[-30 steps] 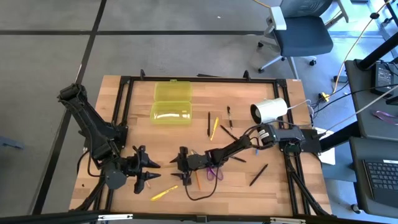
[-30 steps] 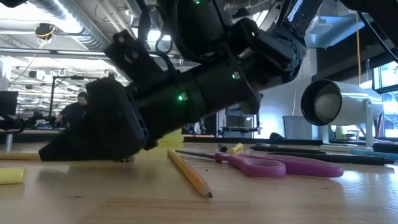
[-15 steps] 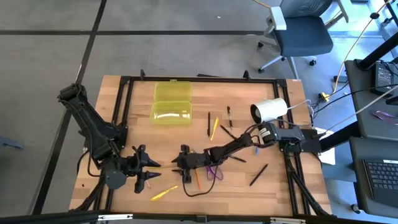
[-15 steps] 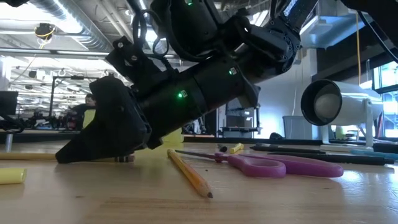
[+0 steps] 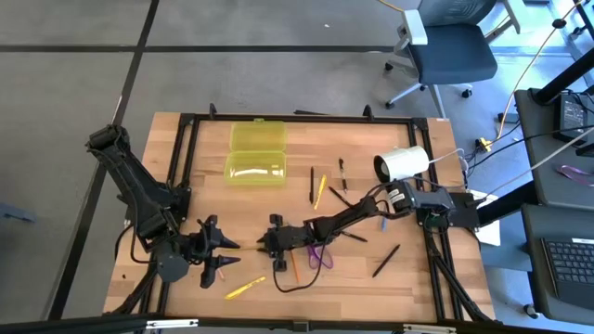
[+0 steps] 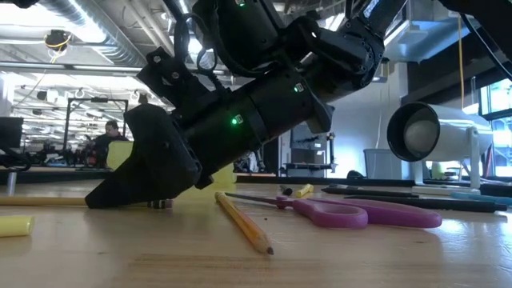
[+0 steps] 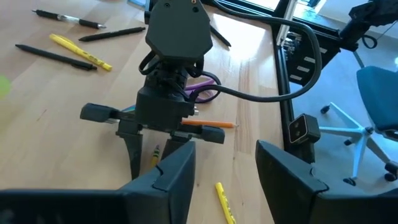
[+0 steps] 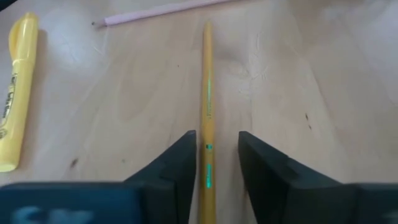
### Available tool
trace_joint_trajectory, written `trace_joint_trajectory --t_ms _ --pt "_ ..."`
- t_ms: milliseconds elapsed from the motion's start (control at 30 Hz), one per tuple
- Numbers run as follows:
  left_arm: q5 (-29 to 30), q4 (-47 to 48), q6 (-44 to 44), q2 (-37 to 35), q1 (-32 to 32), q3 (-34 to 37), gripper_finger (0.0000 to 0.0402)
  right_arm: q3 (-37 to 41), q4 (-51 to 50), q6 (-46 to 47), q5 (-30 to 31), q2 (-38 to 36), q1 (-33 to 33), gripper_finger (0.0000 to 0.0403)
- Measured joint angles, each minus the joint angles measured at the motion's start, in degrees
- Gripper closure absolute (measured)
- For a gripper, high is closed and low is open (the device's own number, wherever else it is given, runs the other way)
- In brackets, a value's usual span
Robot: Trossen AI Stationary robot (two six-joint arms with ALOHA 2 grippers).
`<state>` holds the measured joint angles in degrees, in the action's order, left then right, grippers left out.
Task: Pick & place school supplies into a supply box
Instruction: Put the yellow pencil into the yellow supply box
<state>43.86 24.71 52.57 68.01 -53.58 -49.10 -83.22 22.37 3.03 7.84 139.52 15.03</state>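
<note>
My right gripper (image 5: 268,243) is down at the table top, left of the table's middle, and points toward the left edge. It is open. A yellow pencil (image 8: 208,93) lies flat on the wood between its two fingers, with a narrow gap on each side. The pencil runs on past the fingertips (image 6: 40,201). My left gripper (image 5: 225,256) hangs open above the table's near left part and faces the right gripper. The supply box (image 5: 256,155) lies open at the far left of the table's middle.
Purple-handled scissors (image 5: 320,257) and an orange pencil (image 6: 244,224) lie just to the right of my right gripper's fingers. A yellow highlighter (image 5: 244,288) lies near the front edge. Several pens (image 5: 312,186) lie mid-table, with a black one (image 5: 386,261) to the right. A white cylinder (image 5: 402,164) stands at the far right.
My right gripper has tipped its fingers more steeply down onto the table, and the fingers have drawn closer together on either side of the yellow pencil. The pencil has stayed where it lay.
</note>
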Motion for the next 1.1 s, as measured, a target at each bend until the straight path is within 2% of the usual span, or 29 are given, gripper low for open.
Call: trace_joint_trajectory --t_ms 533,667,867,1100 --pt "0.0 0.07 0.12 0.0 0.0 0.0 0.0242 0.04 2.56 1.25 1.81 0.81 0.35 0.0285" --pt "0.0 0.09 0.21 0.0 0.0 0.0 0.0238 0.04 2.6 1.18 2.17 0.81 0.33 0.0308" --pt "0.0 0.53 0.18 0.0 0.0 0.0 0.024 0.04 2.52 0.88 2.54 0.81 0.28 0.0379" --pt "-0.08 0.86 0.2 0.0 0.0 0.0 0.024 0.08 3.57 2.34 2.42 0.83 0.28 0.0377"
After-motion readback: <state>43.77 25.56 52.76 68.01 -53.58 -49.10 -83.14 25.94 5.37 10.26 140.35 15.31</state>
